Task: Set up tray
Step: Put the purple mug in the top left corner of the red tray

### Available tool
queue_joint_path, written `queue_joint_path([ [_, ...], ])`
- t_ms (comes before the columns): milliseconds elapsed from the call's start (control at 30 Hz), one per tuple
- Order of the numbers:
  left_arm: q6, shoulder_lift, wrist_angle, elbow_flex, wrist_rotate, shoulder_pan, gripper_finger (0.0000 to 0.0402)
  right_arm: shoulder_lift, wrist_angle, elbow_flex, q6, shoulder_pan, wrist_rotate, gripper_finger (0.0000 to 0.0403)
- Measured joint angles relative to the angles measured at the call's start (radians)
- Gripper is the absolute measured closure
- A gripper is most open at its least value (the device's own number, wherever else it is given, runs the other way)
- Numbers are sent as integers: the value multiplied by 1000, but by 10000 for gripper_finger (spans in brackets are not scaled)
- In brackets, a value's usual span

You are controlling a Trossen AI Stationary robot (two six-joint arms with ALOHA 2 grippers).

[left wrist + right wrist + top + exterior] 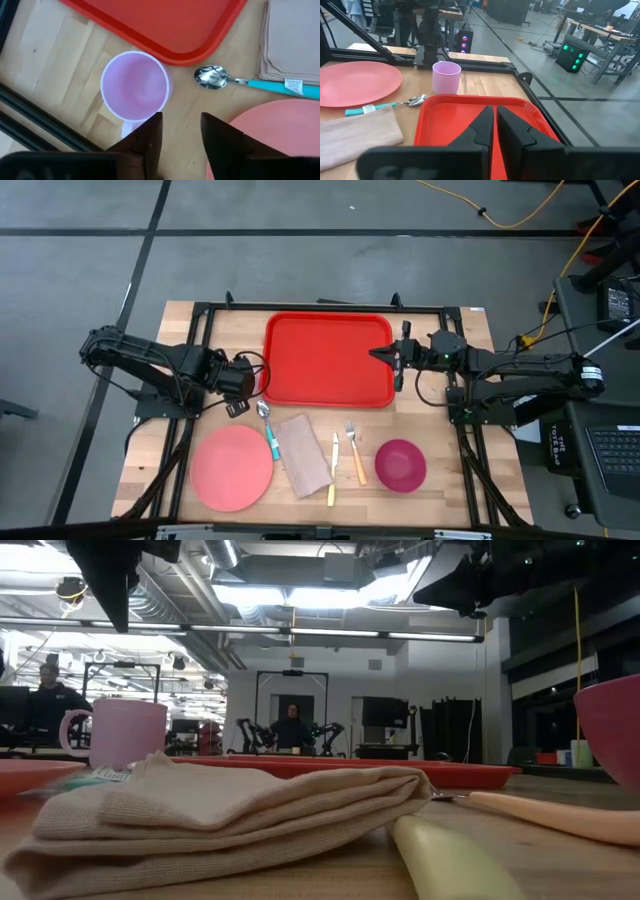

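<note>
The red tray (330, 360) lies flat at the table's far middle. My left gripper (240, 385) hovers open off the tray's near-left corner, above a pink mug (135, 85) that stands upright on the wood. In the left wrist view its fingers (181, 122) hang beside the mug's handle side, and the low view shows them well above the mug (115, 732). My right gripper (380, 355) is shut over the tray's right edge, raised above the tray floor (450, 125).
Along the near side lie a round pink plate (232, 467), a teal-handled spoon (267, 425), a folded beige napkin (303, 452), a yellow knife (333, 468), an orange fork (355, 452) and a magenta bowl (400, 464). Black frame bars run along the table's edges.
</note>
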Motion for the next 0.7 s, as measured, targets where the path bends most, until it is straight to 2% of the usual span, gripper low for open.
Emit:
queue_joint_path([
  [367, -16, 5, 13, -26, 29, 5, 254, 0, 0, -1, 0, 0, 0, 374],
  [700, 28, 99, 19, -27, 34, 68, 253, 0, -1, -1, -50, 0, 0, 374],
])
